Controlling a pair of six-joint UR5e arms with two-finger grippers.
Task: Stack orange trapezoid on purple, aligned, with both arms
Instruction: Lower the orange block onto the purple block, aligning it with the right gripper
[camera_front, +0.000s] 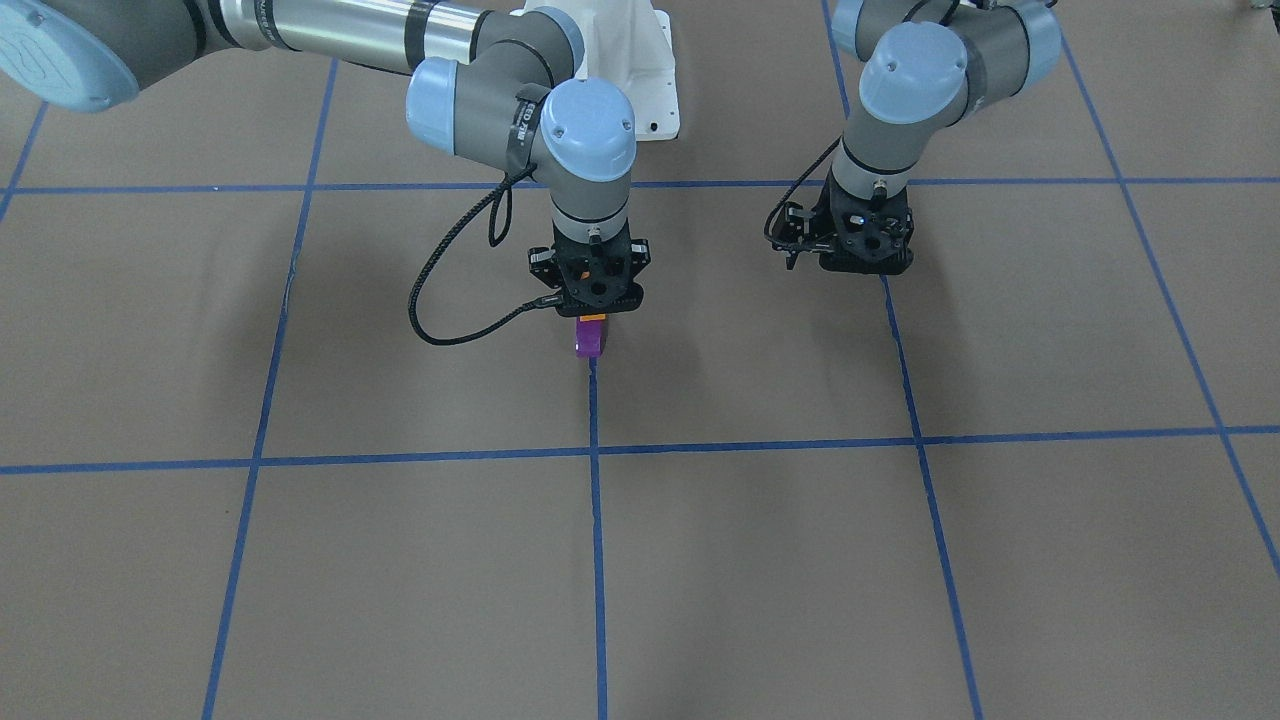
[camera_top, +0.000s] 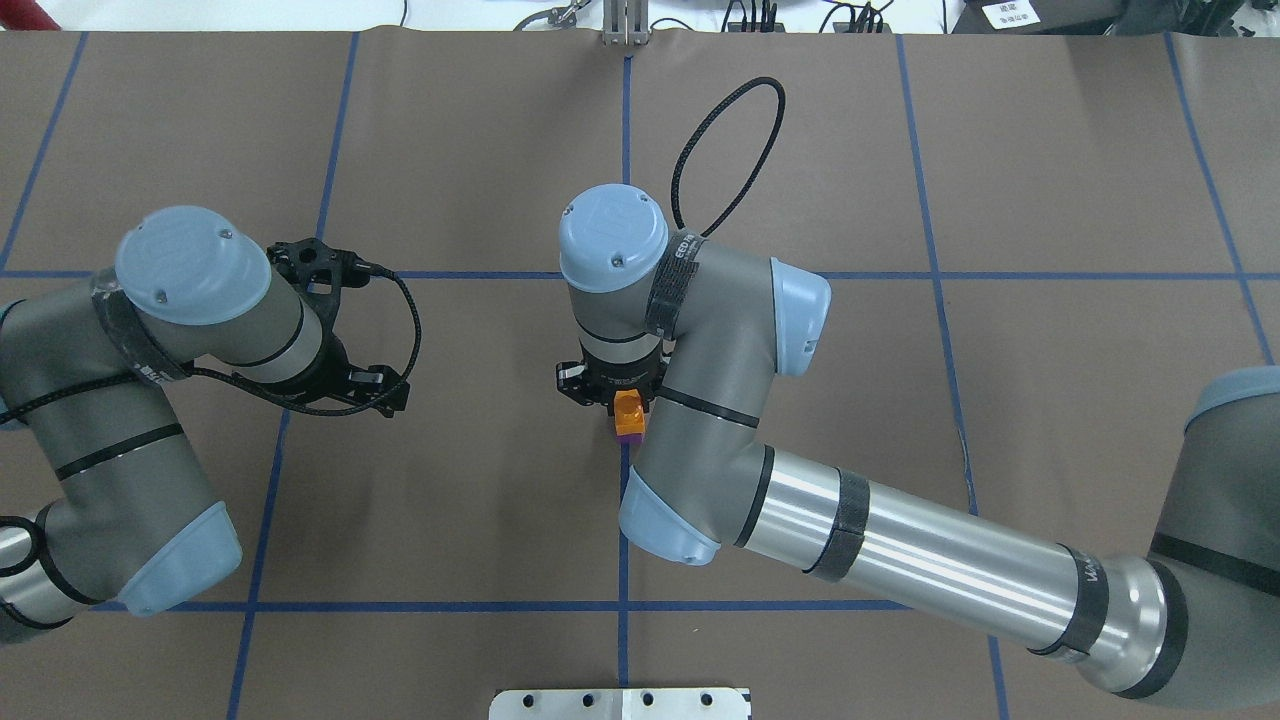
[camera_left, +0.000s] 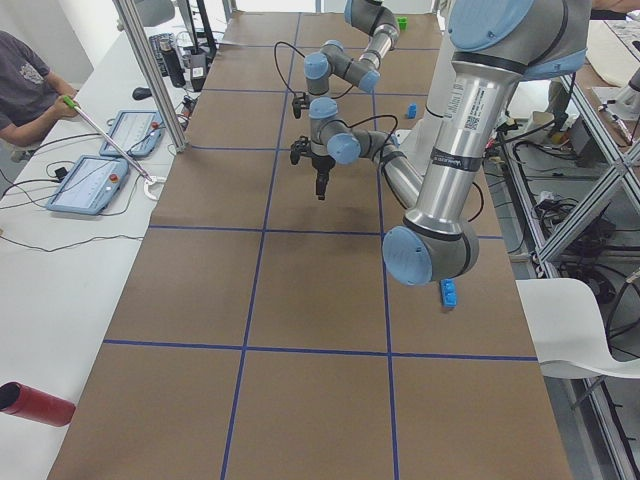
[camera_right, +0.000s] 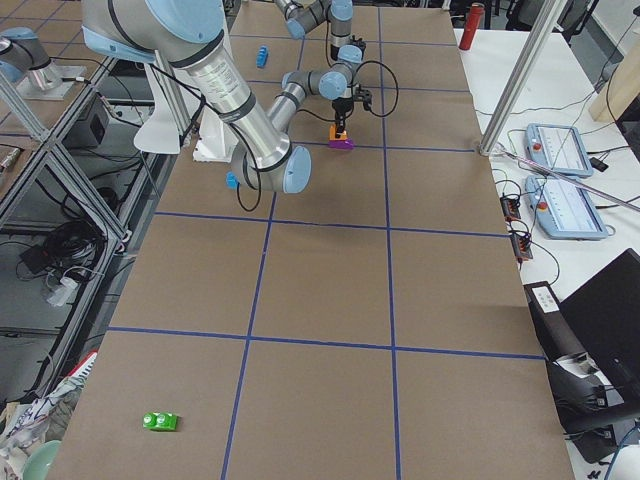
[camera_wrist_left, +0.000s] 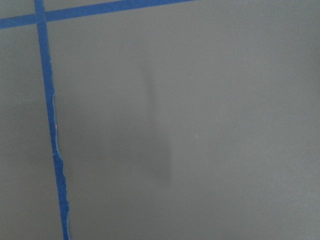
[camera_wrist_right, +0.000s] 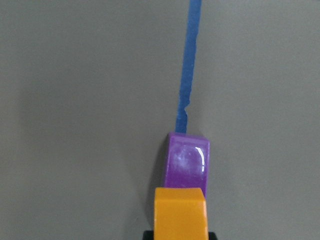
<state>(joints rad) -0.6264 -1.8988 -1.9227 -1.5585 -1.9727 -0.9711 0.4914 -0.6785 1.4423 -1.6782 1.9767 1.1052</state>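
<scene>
Robot's edge, right corner: a green brick lies alone on the table, well apart from my work.
Robot's edge, at the base: a small blue brick sits just beside the white base mount. A second blue brick lies farther toward the left end, also near the robot's edge.
Right gripper: my right gripper points straight down around the middle of the table, clamped on the orange trapezoid.
Orange trapezoid: it is upright in the grip, directly over the purple. From the right-end view the two look to be touching, but I cannot tell whether it is seated.
Purple: it is on the table at the middle, squarely on a blue tape line that runs from the robot's edge to the operators' edge. Its long axis looks to lie along that line. A glossy face shows past the orange one on the operators' side. I cannot make out its stud.
In the way: from overhead my right arm covers most of both bricks, so only a sliver of each shows.
Left gripper: my left gripper hangs above the table toward the left end, well apart from the bricks. I cannot tell whether its fingers are apart or together.
Operators' edge, left corner: a red cylinder lies there.
</scene>
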